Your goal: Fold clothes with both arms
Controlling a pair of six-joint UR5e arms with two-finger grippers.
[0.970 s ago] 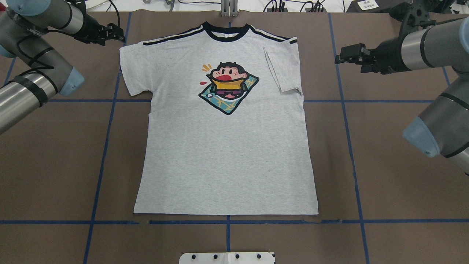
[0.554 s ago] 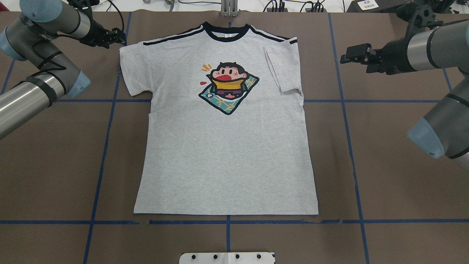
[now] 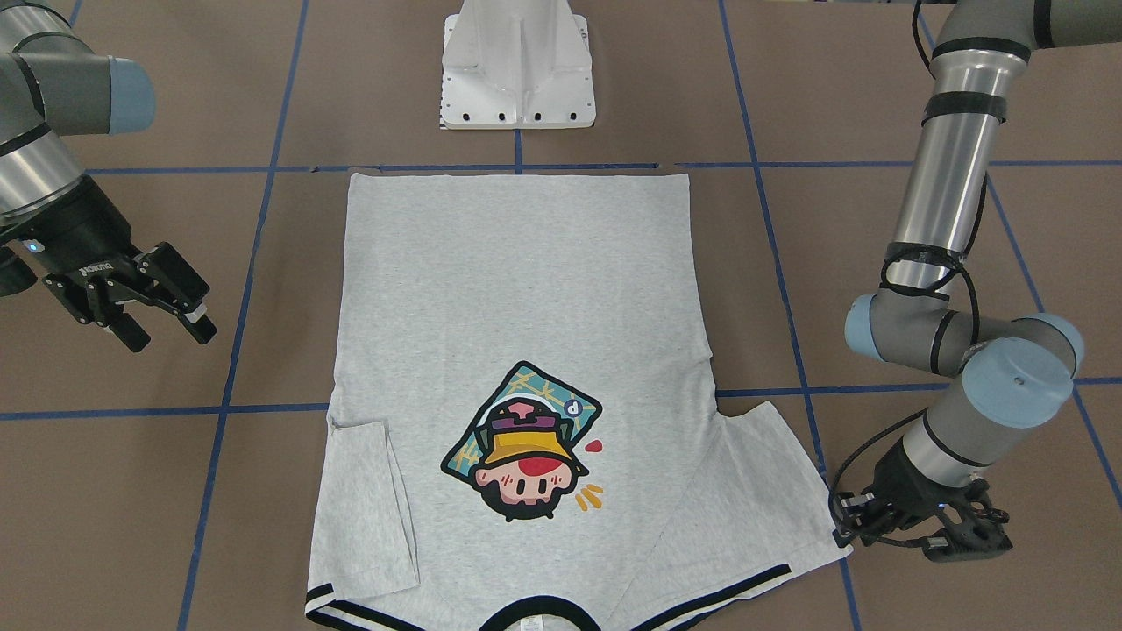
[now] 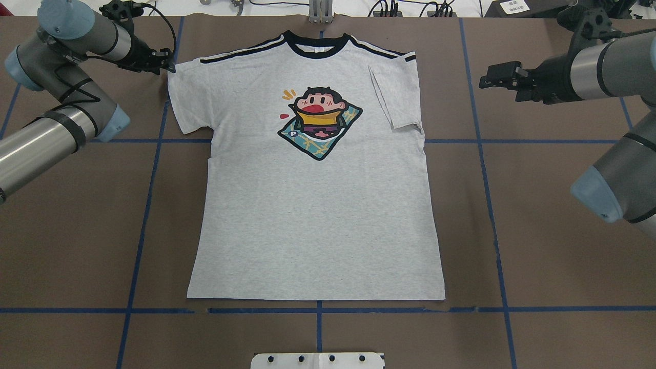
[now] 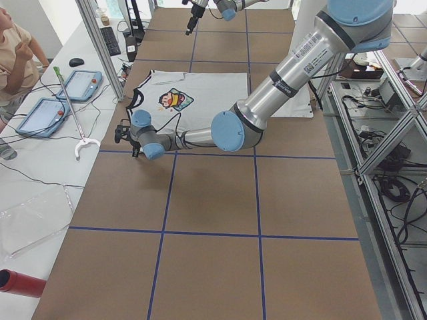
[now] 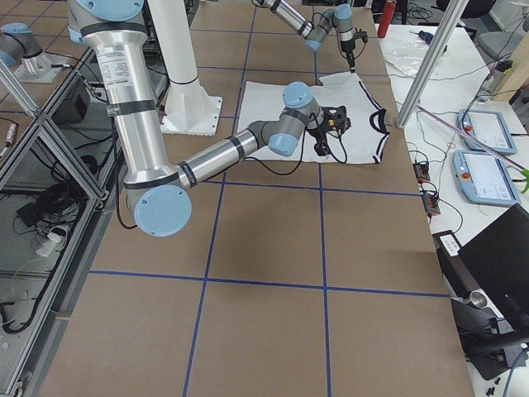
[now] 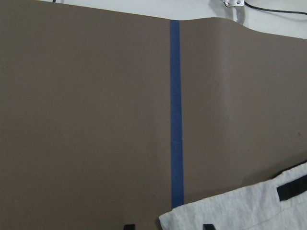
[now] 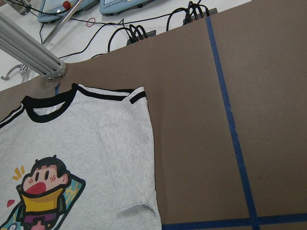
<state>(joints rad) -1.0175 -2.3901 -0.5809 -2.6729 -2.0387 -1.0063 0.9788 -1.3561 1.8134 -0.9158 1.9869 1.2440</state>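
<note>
1. Flat on the table (image 4: 77,230), print (image 4: 319,123) up: the shirt (image 4: 315,220). Collar (image 4: 318,50) on the side far from the robot, hem just short of a cross line of tape, toward the base (image 3: 517,70).
2. Right sleeve (image 4: 397,97) folded inward onto the chest, beside the print. Left sleeve (image 4: 182,100) spread flat on the table.
3. At the outer shoulder corner of the left sleeve: the left gripper (image 4: 166,60). Jaws spread; in the wrist view, one tip showing on either side of that corner, right at the cloth's edge. Cannot tell whether touching cloth or table.
4. Behind it, the left arm (image 4: 46,136), in from the near left and bent back toward the sleeve.
5. Off the shirt's folded side, level with the shoulder and well apart from the cloth: the right gripper (image 3: 166,331). Jaws spread, tips aimed toward the shirt. Right arm (image 4: 615,72) in from the overhead view's right edge.
6. Across the brown table, blue tape lines (image 4: 146,215) in a grid; one running up to the left sleeve's corner, between the two tips in the wrist view.
7. Past the table's far edge, cables and a metal post (image 4: 320,11). In the left side view, a person (image 5: 13,47) at a white bench with two pendants (image 5: 80,83).
</note>
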